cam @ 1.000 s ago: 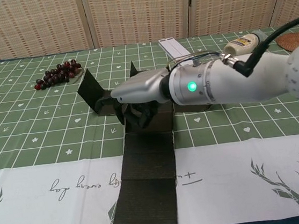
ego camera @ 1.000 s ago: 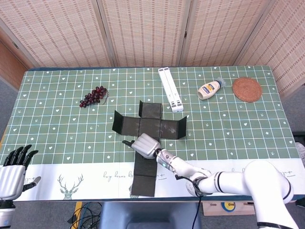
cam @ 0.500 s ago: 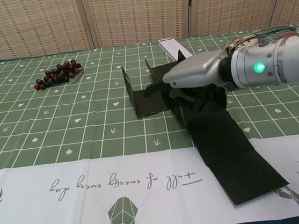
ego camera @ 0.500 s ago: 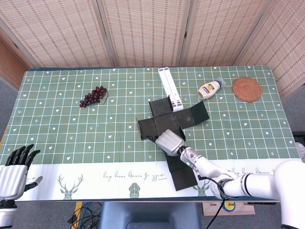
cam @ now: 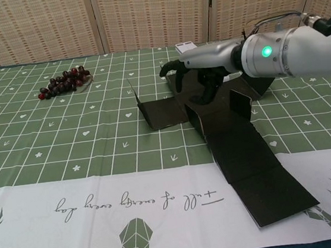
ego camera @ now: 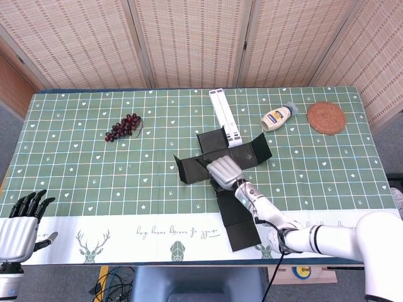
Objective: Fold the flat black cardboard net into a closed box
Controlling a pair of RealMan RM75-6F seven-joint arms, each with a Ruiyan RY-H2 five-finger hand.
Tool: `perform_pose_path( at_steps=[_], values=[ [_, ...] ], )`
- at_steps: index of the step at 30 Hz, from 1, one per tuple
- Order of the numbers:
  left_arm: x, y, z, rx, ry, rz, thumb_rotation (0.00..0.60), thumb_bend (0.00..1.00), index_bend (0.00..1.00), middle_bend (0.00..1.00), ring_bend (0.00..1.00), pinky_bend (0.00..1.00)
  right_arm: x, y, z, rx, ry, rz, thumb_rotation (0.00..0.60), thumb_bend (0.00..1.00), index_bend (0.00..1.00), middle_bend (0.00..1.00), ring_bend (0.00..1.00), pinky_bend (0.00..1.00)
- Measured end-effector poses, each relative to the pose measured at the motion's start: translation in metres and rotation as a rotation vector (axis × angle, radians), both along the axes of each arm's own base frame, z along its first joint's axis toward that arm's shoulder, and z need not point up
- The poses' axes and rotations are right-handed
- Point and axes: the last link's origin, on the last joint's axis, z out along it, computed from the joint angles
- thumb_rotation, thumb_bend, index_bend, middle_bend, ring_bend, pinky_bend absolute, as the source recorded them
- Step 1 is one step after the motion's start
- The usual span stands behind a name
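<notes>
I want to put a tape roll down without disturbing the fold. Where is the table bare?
Bare cloth lies between the grapes and the cardboard net, and along the near edge between the left hand and the net's long flap. It is crowded at centre right: the right hand on the net, the white stand, the bottle, the coaster.

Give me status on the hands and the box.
Right hand on the cardboard net, fingers curled. Left hand idle, open. Net mostly flat, side flaps up. White strip touches far flap.

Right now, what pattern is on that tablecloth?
The tablecloth: green with a white grid and small white motifs, clearest in the head view.
</notes>
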Motion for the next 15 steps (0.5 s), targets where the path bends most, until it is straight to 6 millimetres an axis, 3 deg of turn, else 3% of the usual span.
perform_pose_path(
  at_steps=[5,15],
  values=[
    [-0.003,-0.003,0.002,0.004,0.002,0.013,0.600,0.12,0.20,0.12,0.09,0.12,0.018,-0.013,-0.010,-0.002,-0.024,-0.040,0.600,0.64,0.02,0.23,0.82,1.00],
    [-0.006,-0.004,0.002,0.002,-0.002,0.017,0.600,0.12,0.20,0.12,0.09,0.12,0.028,-0.034,-0.014,-0.057,-0.041,-0.126,0.600,0.77,0.00,0.19,0.82,1.00]
  ],
)
